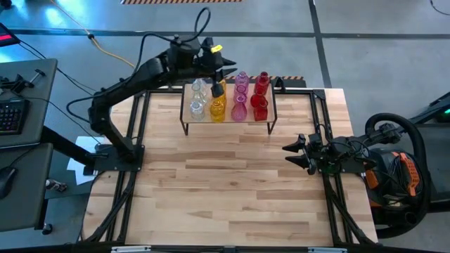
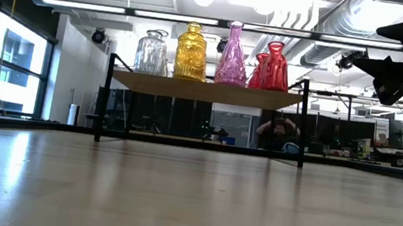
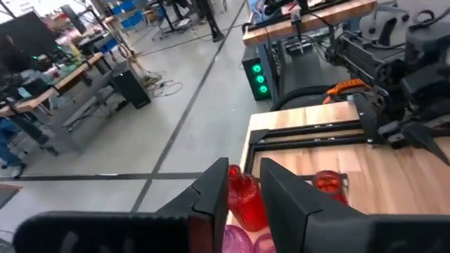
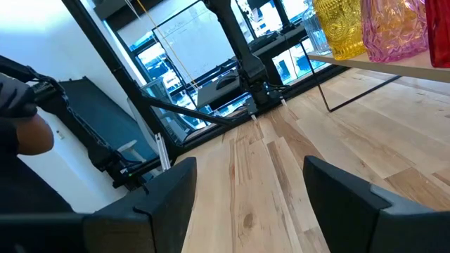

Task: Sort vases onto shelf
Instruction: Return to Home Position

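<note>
Looks done: coloured glass vases point(image 1: 240, 109) grouped on the low wooden shelf point(image 2: 204, 90); left gripper point(image 1: 223, 76) over them, right gripper point(image 1: 295, 153) at the worktop point(image 1: 225, 190)'s right edge, only the right one parted.

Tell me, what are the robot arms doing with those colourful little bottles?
Small narrow-necked glass vases stand on the low wooden-topped shelf, grouped by colour: clear, amber-yellow, pink, red. The left gripper hovers above the shelf, jaws nearly closed and empty. The right gripper waits over the right side of the wooden plank table, jaws open.
</note>
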Available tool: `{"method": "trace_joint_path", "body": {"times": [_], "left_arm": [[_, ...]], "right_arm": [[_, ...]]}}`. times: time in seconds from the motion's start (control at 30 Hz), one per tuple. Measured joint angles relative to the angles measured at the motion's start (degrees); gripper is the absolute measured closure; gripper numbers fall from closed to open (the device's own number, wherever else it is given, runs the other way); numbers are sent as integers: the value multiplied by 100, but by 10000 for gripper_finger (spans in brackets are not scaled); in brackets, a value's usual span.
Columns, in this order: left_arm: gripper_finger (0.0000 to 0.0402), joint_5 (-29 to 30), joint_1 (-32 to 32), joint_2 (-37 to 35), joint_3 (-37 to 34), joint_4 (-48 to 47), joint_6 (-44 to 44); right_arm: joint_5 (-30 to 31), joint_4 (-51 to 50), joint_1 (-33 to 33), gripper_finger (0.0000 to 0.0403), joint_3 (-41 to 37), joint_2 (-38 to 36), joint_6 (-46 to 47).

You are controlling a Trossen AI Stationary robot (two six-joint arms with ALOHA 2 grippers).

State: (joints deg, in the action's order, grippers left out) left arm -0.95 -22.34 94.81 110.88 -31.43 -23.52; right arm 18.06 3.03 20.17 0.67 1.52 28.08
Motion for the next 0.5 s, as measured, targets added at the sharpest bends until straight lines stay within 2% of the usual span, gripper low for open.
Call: {"method": "trace_joint_path", "body": {"times": [0.13, 0.27, 0.37, 0.43, 0.5], "left_arm": [[357, -54, 59, -238, 14, -593, 116], [396, -844, 79, -697, -45, -1489, 544], [396, -1222, 234, -1226, -530, -1473, 804], [399, -1131, 405, -1668, -1017, -1352, 873], [401, -791, 609, -2155, -1625, -1087, 1016]], "right_arm": [[-1, 0, 0, 158, 1, 1, 0], [0, 0, 2, 158, 1, 0, 0], [0, 0, 0, 158, 1, 1, 0], [-1, 1, 0, 158, 1, 0, 0], [0, 1, 1, 158, 1, 0, 0]]}}
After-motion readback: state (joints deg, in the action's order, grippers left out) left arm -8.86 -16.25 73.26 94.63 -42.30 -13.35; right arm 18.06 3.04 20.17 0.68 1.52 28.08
